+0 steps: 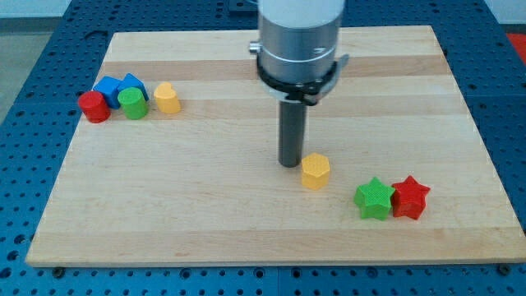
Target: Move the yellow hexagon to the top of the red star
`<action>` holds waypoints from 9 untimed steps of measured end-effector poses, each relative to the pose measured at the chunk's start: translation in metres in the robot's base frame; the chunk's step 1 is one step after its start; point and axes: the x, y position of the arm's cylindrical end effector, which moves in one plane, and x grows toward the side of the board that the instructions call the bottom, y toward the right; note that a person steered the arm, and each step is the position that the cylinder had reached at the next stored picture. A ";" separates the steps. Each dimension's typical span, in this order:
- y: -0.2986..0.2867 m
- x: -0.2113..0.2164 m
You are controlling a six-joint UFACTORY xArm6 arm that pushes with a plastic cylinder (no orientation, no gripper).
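Note:
The yellow hexagon (315,171) sits on the wooden board, right of centre. The red star (410,197) lies at the view's lower right, touching the green star (374,198) on its left. My tip (291,163) rests on the board just to the upper left of the yellow hexagon, close to it or touching it. The hexagon is left of and slightly above the two stars.
At the view's upper left is a cluster: a red cylinder (94,106), a blue block (120,87), a green cylinder (132,104) and a second yellow block (167,97). The board's edge (271,255) runs along the view's bottom.

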 end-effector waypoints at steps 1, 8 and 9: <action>-0.020 0.008; 0.069 -0.024; 0.112 -0.041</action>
